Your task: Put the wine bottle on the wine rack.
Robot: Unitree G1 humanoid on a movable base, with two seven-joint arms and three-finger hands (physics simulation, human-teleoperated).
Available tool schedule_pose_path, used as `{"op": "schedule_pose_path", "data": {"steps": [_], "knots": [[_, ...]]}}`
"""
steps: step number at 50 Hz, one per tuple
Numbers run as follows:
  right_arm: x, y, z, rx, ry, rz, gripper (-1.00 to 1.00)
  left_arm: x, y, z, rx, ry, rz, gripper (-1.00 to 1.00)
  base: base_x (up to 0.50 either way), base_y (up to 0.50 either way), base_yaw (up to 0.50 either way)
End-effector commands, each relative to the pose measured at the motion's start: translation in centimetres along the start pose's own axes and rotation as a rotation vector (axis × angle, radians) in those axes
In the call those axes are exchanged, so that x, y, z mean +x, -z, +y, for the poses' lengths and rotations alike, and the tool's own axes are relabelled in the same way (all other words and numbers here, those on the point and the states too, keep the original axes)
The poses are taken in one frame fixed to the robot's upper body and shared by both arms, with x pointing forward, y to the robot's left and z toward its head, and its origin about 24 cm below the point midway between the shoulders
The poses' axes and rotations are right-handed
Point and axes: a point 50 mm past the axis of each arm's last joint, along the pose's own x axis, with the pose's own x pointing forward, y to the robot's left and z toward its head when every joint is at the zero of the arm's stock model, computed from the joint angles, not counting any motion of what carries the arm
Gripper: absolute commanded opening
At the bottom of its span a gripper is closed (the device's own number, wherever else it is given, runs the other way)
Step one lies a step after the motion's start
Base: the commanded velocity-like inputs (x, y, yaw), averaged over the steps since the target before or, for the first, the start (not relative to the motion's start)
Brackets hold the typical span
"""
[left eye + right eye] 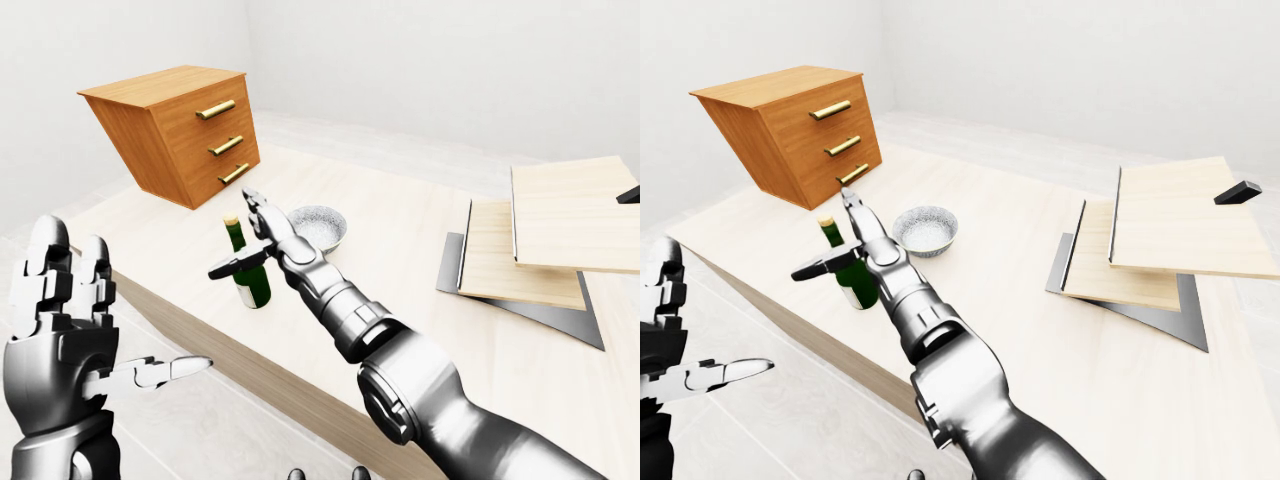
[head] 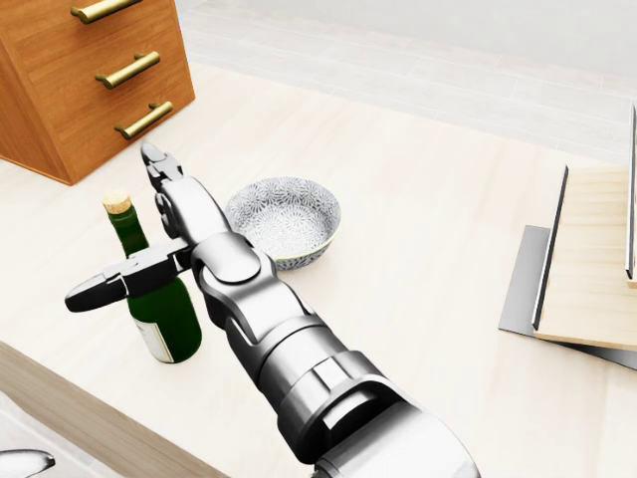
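Note:
A green wine bottle [image 2: 164, 309] with a cork stands upright on the pale table [image 2: 428, 209], at the left in the head view. My right hand [image 2: 112, 226] is open about it. Its thumb [image 2: 100, 287] crosses the near side of the bottle below the neck, and its fingers [image 2: 159, 174] point up along the bottle's right side without closing round it. The wine rack [image 1: 525, 262], slanted wooden boards on a grey base, stands at the table's right. My left hand [image 1: 125, 300] is open with fingers upright, low at the left of the left-eye view, off the table.
A patterned grey bowl [image 2: 285, 220] sits just right of the bottle, close behind my right hand. A tilted wooden chest of drawers [image 2: 90, 70] with brass handles fills the upper left. The table's near edge [image 2: 90, 418] runs just below the bottle.

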Motion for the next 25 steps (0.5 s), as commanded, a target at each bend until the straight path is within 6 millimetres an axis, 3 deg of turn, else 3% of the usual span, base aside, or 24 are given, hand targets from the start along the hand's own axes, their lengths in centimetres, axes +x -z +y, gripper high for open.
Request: {"op": "schedule_pose_path", "data": {"steps": [1, 25], "knots": [[-0.06, 0.52, 0.14, 0.020, -0.039, 0.026, 1.00, -0.03, 0.20, 0.04, -0.002, 0.000, 0.009, 1.00, 0.00, 0.00, 0.00], [-0.09, 1.03, 0.04, 0.033, -0.041, 0.054, 1.00, -0.07, 0.46, 0.04, 0.000, 0.001, 0.022, 1.00, 0.00, 0.00, 0.00]]}}
